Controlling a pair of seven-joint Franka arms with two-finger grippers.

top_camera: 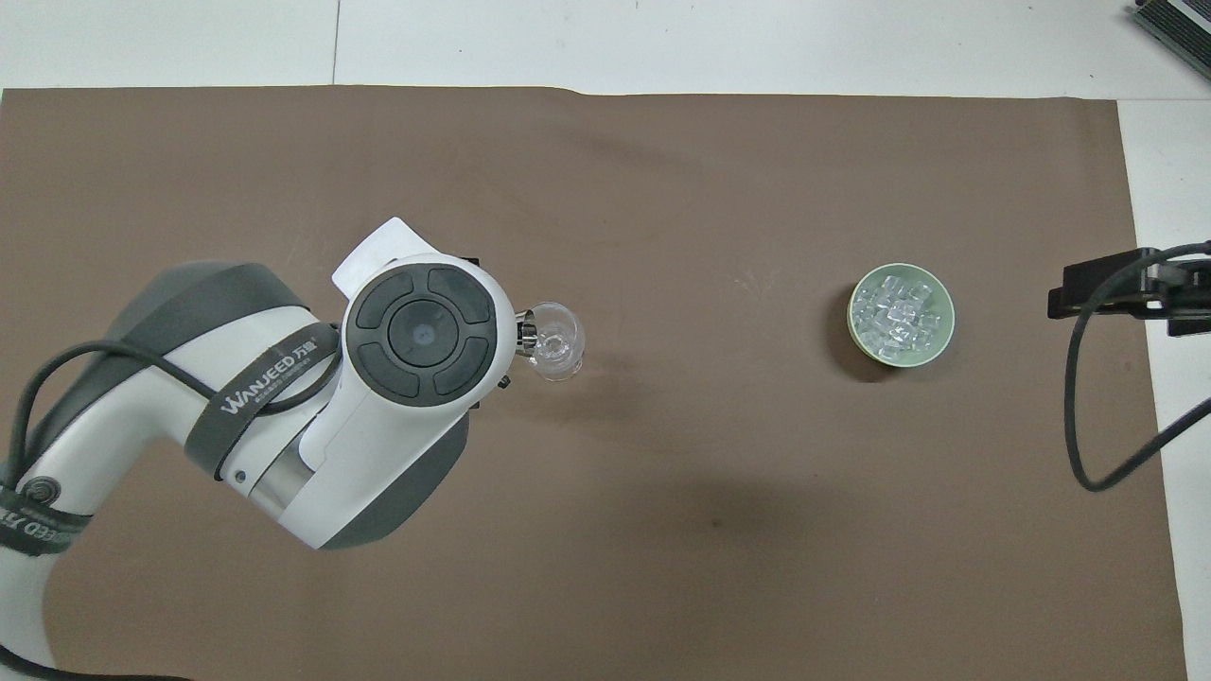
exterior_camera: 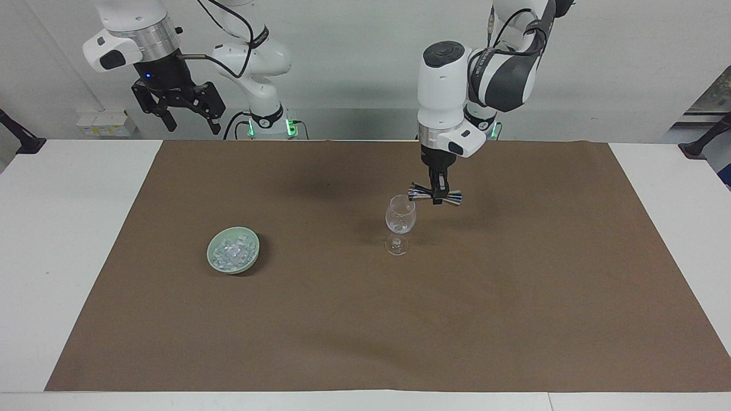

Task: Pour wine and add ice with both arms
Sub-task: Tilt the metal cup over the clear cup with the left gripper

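A clear wine glass stands upright on the brown mat, about midway along the table. My left gripper hangs just above its rim, toward the left arm's end, shut on the waist of a metal jigger. The jigger lies nearly level, one mouth at the glass's rim. From overhead the left arm's wrist hides this gripper. I can make out no wine. The ice fills a pale green bowl toward the right arm's end. My right gripper waits open, high over the table's edge by its base.
The brown mat covers most of the white table. A black cable loops over the table's edge at the right arm's end.
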